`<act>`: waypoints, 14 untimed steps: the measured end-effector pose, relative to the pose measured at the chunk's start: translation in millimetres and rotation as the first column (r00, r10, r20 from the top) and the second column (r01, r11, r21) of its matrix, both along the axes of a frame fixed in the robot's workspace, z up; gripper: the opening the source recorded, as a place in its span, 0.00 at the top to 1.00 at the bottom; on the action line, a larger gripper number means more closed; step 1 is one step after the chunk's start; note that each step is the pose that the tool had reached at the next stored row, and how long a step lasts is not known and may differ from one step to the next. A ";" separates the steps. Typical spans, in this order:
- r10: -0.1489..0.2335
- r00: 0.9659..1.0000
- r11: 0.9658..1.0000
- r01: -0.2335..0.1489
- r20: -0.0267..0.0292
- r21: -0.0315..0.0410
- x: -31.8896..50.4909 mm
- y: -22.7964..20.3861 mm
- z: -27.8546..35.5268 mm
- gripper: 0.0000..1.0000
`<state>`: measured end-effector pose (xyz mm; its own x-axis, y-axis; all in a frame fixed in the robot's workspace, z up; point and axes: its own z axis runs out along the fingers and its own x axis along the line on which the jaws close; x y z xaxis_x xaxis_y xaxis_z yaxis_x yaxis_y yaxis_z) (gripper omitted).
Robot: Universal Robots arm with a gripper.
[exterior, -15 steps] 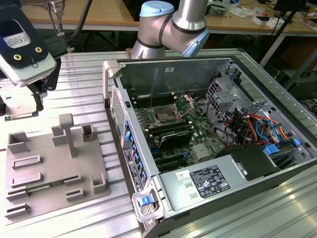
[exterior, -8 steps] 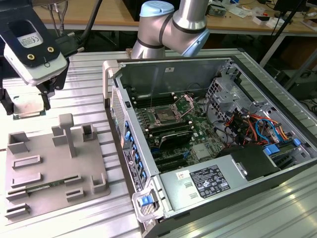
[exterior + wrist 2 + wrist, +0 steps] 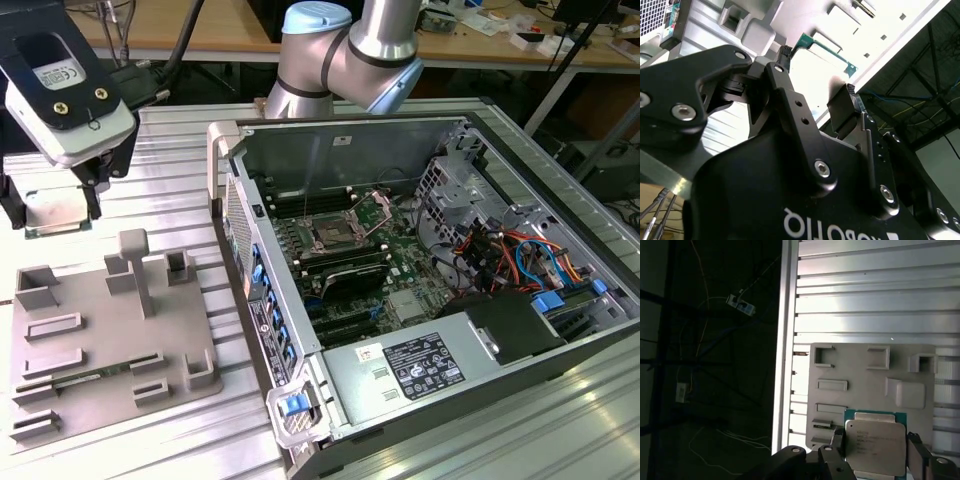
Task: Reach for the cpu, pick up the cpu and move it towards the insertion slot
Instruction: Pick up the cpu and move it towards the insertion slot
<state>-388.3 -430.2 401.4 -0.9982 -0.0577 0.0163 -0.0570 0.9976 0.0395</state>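
Note:
The cpu (image 3: 52,212), a flat square chip with a pale metal top and green rim, hangs above the table at the exterior view's left, beyond the grey tray (image 3: 110,330). My gripper (image 3: 54,205) is shut on the cpu, one black finger on each side. In the first wrist view the cpu (image 3: 875,445) sits between the fingers (image 3: 836,442), above the tray (image 3: 865,375). Its green edge (image 3: 826,49) shows past the fingertips (image 3: 786,54) in the second wrist view. The insertion slot (image 3: 335,236), a metal-framed socket, lies on the green board inside the open computer case, well to the exterior view's right of the gripper.
The computer case (image 3: 420,300) stands open, its near wall (image 3: 250,280) between tray and board. Cables and drive bays (image 3: 510,260) fill its right end. The tray carries raised posts (image 3: 135,265) and a memory stick (image 3: 85,378). The ribbed metal table runs on well beyond the tray.

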 end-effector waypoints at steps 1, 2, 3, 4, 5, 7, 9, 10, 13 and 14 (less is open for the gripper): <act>0.000 1.000 1.000 0.000 0.000 0.000 0.0 0.0 1.2 0.45; 0.000 1.000 1.000 0.000 0.000 0.000 0.0 0.0 2.3 0.45; 0.000 1.000 1.000 0.000 0.000 0.000 0.0 0.0 3.2 0.45; 0.000 1.000 1.000 0.000 0.000 0.000 0.0 0.0 3.7 0.45; 0.000 1.000 1.000 0.000 0.000 0.000 0.0 0.0 3.8 0.45; 0.000 1.000 1.000 0.000 0.000 0.000 0.0 0.1 3.9 0.45; 0.000 1.000 1.000 0.000 0.000 0.000 0.0 0.0 4.0 0.45; 0.000 1.000 1.000 0.000 0.000 0.000 0.0 0.1 4.0 0.45; 0.000 1.000 1.000 0.000 0.000 0.000 1.8 0.0 4.0 0.45; 0.000 1.000 1.000 0.000 0.000 0.000 2.9 0.0 4.0 0.45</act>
